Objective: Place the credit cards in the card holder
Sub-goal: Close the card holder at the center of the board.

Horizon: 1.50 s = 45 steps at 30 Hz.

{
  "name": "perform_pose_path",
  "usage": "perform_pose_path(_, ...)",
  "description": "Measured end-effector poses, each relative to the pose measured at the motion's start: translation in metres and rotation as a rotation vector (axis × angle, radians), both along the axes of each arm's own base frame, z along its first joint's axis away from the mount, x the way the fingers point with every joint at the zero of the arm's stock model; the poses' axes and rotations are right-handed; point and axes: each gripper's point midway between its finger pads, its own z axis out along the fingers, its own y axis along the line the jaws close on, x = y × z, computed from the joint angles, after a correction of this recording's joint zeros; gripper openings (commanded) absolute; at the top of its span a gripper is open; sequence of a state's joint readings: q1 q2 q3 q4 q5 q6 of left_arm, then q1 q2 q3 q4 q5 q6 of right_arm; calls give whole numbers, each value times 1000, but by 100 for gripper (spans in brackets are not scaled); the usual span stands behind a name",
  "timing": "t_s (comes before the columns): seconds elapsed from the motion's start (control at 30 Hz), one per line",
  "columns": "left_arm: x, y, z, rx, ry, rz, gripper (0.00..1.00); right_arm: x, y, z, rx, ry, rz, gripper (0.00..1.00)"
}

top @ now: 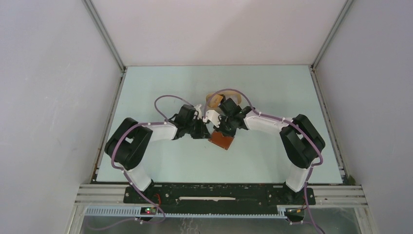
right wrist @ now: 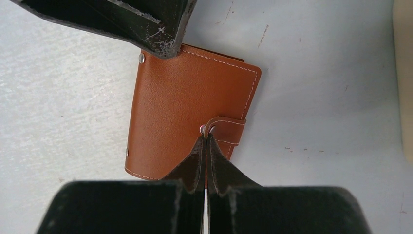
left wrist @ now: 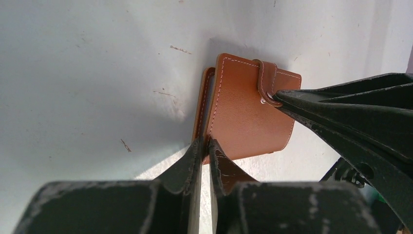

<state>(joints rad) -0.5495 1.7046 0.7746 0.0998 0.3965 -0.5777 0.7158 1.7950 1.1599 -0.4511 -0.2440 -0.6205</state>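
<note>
The reddish-brown leather card holder [top: 222, 142] lies closed on the pale table between both arms. My left gripper [left wrist: 206, 144] pinches the holder's near edge, where the cover [left wrist: 246, 119] meets the layer beneath it, its jaws almost together. My right gripper [right wrist: 206, 139] is shut on the small snap strap [right wrist: 229, 130], which wraps over the holder's side. In the left wrist view the right gripper's fingers [left wrist: 341, 112] reach in from the right to the strap [left wrist: 267, 80]. In the right wrist view the left gripper's finger [right wrist: 168, 46] sits at the holder's far corner. The credit cards are in the tan tray.
A tan oval tray [top: 214, 97] sits just behind the grippers, partly hidden by the right arm [top: 272, 124]; its edge shows at the right border of the right wrist view [right wrist: 404, 73]. Enclosure walls stand on both sides and at the back of the table [top: 160, 161].
</note>
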Motion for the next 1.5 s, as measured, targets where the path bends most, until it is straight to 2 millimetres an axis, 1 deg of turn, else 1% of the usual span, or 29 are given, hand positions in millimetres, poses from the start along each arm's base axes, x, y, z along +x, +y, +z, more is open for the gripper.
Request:
perform_pose_path(0.4, 0, 0, 0, -3, 5, 5, 12, 1, -2, -2, -51, -78, 49, 0)
perform_pose_path(0.8, 0, -2, 1, -6, 3, 2, 12, -1, -5, -3, -83, -111, 98, 0)
perform_pose_path(1.5, -1, -3, 1, -12, 8, 0, 13, -4, -5, -5, -220, -223, 242, 0)
